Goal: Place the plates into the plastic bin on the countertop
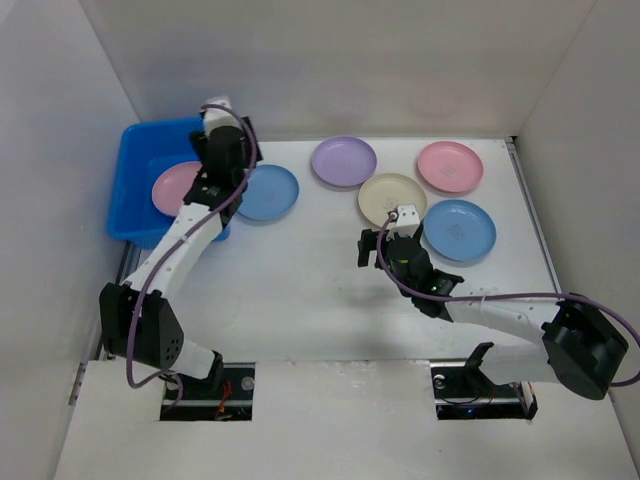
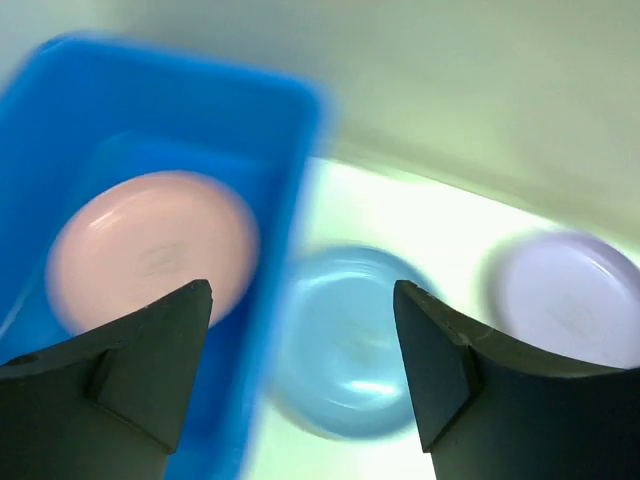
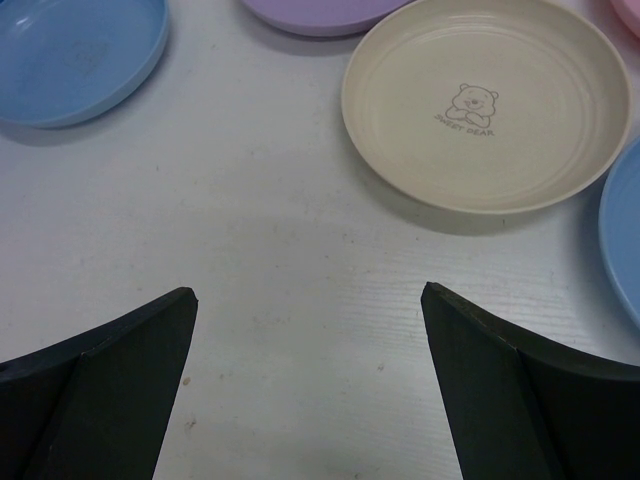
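The blue plastic bin [image 1: 140, 150] stands at the far left with a pink plate [image 1: 172, 186] inside it; bin [image 2: 60, 110] and pink plate [image 2: 150, 245] also show in the left wrist view. A blue plate [image 1: 272, 192] lies just right of the bin, seen between the left fingers [image 2: 345, 340]. A purple plate [image 1: 343, 161], cream plate [image 1: 390, 197], pink plate [image 1: 450, 166] and blue plate [image 1: 460, 230] lie on the white countertop [image 1: 300, 290]. My left gripper [image 1: 222, 150] is open and empty above the bin's right rim. My right gripper [image 1: 392, 240] is open and empty, just short of the cream plate [image 3: 485, 100].
White walls enclose the countertop on the left, back and right. The right wrist view shows the left blue plate [image 3: 75, 55] and the purple plate's edge [image 3: 320, 15]. The purple plate also shows in the left wrist view [image 2: 570, 300].
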Robot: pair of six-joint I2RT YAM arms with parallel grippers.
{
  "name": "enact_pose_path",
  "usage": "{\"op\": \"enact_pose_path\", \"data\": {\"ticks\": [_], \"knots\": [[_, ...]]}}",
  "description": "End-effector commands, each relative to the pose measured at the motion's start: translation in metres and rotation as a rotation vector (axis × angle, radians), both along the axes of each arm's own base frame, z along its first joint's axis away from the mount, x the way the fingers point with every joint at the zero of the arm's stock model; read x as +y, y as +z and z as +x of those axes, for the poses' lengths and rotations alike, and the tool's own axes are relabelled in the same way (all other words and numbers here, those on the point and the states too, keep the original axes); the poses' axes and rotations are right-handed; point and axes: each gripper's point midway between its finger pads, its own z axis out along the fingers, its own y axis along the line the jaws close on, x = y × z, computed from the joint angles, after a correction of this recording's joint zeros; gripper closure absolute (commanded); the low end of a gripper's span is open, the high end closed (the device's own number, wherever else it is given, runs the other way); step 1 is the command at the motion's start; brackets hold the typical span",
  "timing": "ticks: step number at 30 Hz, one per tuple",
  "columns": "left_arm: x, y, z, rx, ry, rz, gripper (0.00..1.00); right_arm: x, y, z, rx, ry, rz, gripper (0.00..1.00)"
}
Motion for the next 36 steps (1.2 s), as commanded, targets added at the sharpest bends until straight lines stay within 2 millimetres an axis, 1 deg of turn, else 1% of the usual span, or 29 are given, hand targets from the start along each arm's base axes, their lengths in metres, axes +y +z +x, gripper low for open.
{"op": "enact_pose_path", "data": {"ticks": [1, 2, 3, 4, 7, 9, 11, 16, 19, 24, 28, 33, 36], "knots": [[-0.069, 0.005, 0.001, 0.033, -0.3, 0.201, 0.28, 0.008, 0.027, 0.006, -0.057, -0.005, 0.05, 0.0], [-0.087, -0.006, 0.0, 0.061, -0.364, 0.231, 0.28, 0.007, 0.028, 0.006, -0.059, -0.005, 0.052, 0.0], [-0.1, -0.02, 0.0, 0.097, -0.414, 0.255, 0.28, 0.007, 0.028, 0.006, -0.058, -0.005, 0.051, 0.0], [-0.107, -0.03, 0.001, 0.118, -0.443, 0.268, 0.28, 0.007, 0.028, 0.006, -0.059, -0.005, 0.052, 0.0], [-0.132, -0.076, 0.006, 0.215, -0.577, 0.31, 0.29, 0.007, 0.028, 0.006, -0.059, -0.005, 0.052, 0.0], [-0.14, -0.1, 0.012, 0.262, -0.621, 0.327, 0.29, 0.007, 0.027, 0.006, -0.058, -0.005, 0.051, 0.0], [-0.143, -0.12, 0.019, 0.306, -0.639, 0.355, 0.3, 0.007, 0.026, 0.006, -0.056, -0.005, 0.049, 0.0], [-0.151, -0.153, 0.035, 0.37, -0.692, 0.431, 0.3, 0.009, 0.022, 0.006, -0.047, 0.0, 0.041, 0.0], [-0.155, -0.173, 0.04, 0.404, -0.732, 0.435, 0.3, 0.009, 0.019, 0.008, -0.041, 0.001, 0.036, 0.0], [-0.154, -0.202, 0.041, 0.474, -0.758, 0.42, 0.33, 0.008, 0.016, 0.01, -0.035, -0.002, 0.023, 0.0], [-0.155, -0.218, 0.038, 0.506, -0.775, 0.41, 0.36, 0.01, 0.014, 0.011, -0.031, -0.002, 0.018, 0.0], [-0.157, -0.235, 0.032, 0.559, -0.807, 0.382, 0.37, 0.01, 0.013, 0.012, -0.03, -0.005, 0.009, 0.0], [-0.157, -0.245, 0.028, 0.594, -0.817, 0.372, 0.42, 0.009, 0.014, 0.012, -0.032, -0.007, 0.011, 0.0]]}}
